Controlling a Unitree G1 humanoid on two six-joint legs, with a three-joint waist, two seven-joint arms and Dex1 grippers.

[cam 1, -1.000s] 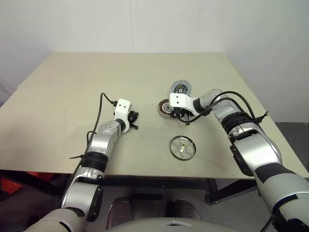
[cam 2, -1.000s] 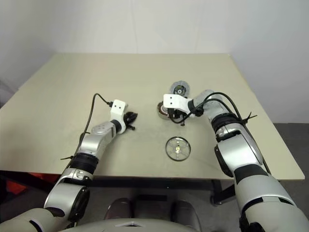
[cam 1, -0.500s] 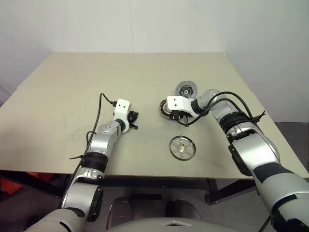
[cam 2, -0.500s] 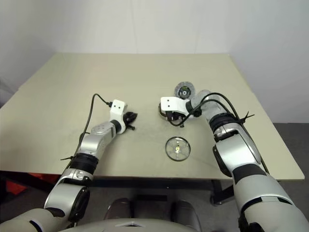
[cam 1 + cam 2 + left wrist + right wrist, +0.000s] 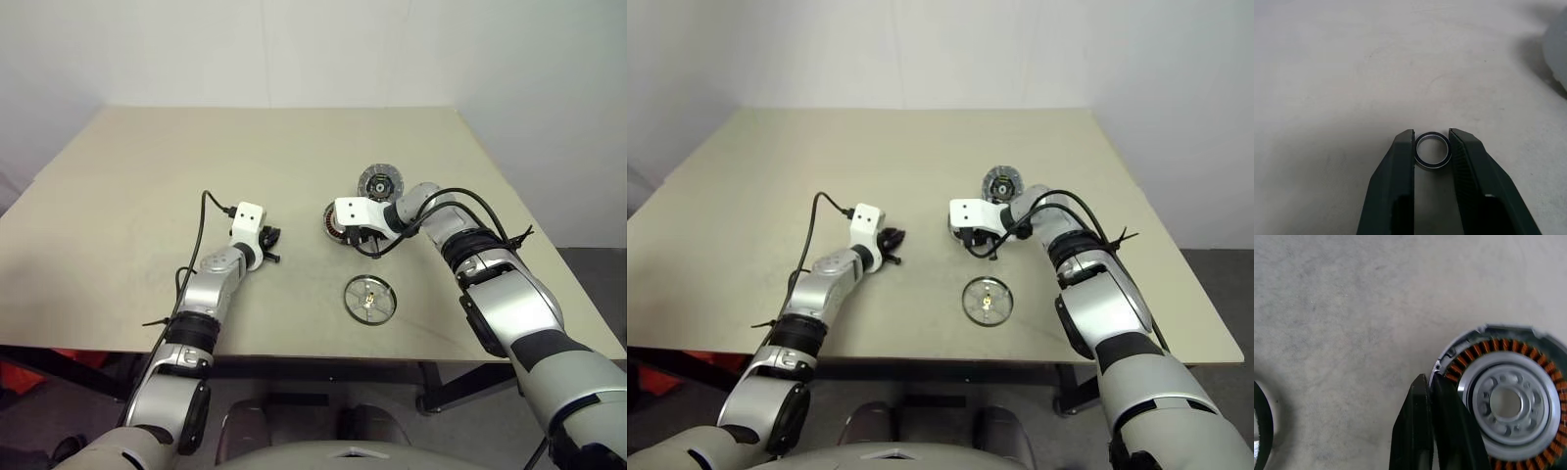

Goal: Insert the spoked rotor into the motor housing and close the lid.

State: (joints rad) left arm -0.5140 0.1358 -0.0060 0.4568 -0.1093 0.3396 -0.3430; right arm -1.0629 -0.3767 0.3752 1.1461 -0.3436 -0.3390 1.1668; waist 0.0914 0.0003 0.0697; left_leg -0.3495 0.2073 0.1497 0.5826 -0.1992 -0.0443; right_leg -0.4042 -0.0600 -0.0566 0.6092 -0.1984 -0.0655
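Observation:
The motor housing (image 5: 332, 221), a short grey drum with copper windings (image 5: 1484, 350), lies right of the table's middle. My right gripper (image 5: 1430, 377) is shut, its tips against the housing's near rim. Just beyond it lies the lid (image 5: 379, 181), a flat round disc. Nearer the table's front edge, apart from both grippers, the spoked rotor (image 5: 370, 299) lies flat. To the left, low over the table, my left gripper (image 5: 273, 242) is shut on a tiny metal ring (image 5: 1433, 150) held between its fingertips.
The beige table (image 5: 294, 147) is bare around the parts, with wide room at the left and the back. A black cable (image 5: 204, 220) runs along my left forearm, and cables loop off the right wrist (image 5: 460, 201).
My right gripper has barely moved. The left gripper and its ring have stayed put.

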